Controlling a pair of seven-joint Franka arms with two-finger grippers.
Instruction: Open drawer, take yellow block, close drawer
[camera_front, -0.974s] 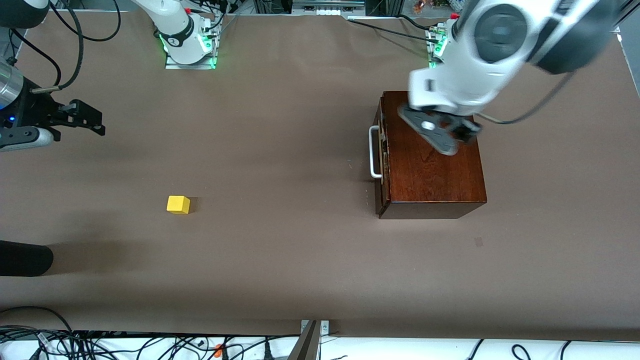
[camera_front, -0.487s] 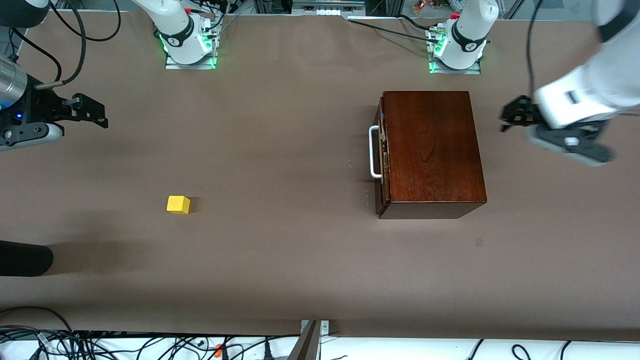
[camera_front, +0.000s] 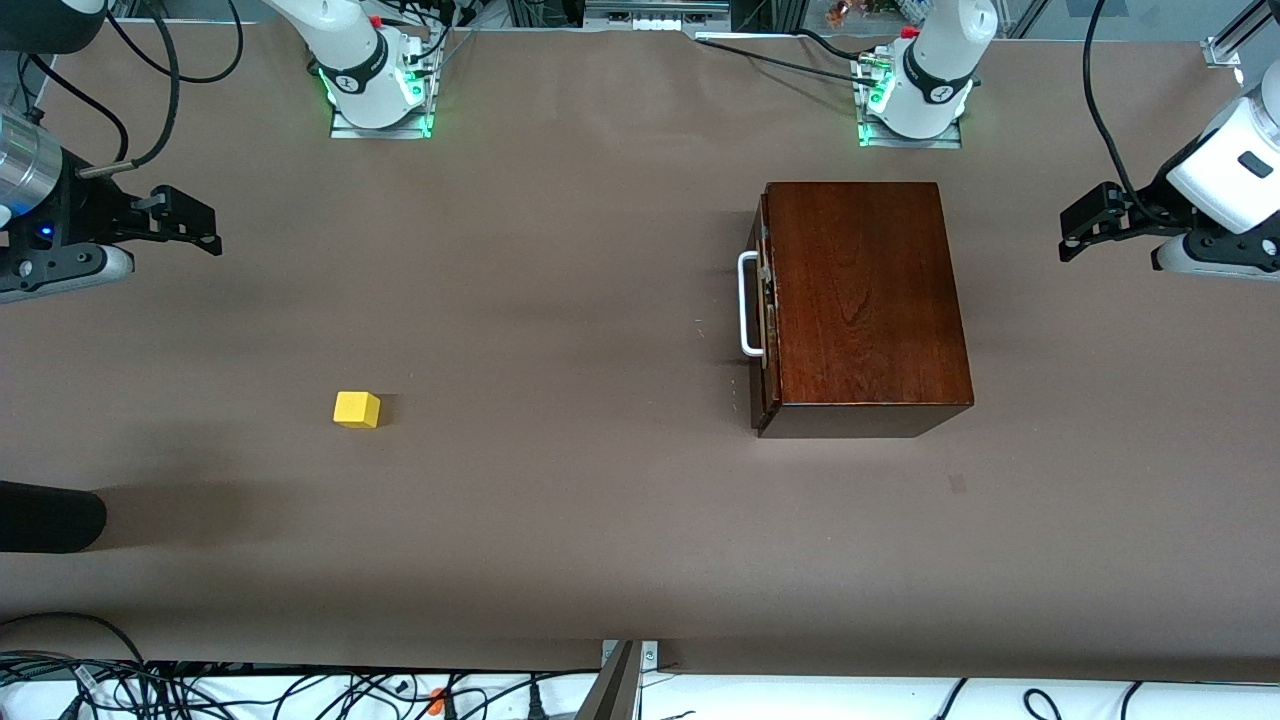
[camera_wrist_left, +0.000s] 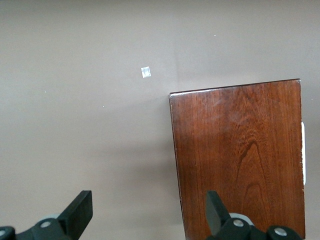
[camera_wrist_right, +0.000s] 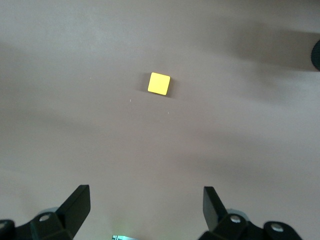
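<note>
Front view: the drawer (camera_front: 765, 320) sits shut in its box (camera_front: 860, 300), the yellow block (camera_front: 356, 409) out on the surface (camera_front: 560, 500), both grippers' fingers (camera_wrist_left: 80, 212) (camera_wrist_right: 77, 205) spread empty at opposite edges.

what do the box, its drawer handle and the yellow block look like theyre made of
Box: wood, glossy dark-brown varnish, grain visible. Drawer handle: smooth white bar, probably painted metal or plastic. Yellow block: plain matte yellow cube, painted wood or plastic, can't tell.

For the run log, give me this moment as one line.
drawer: shut | yellow block: on table, toward right arm's end | left gripper: open, beside box | right gripper: open, above table
</note>
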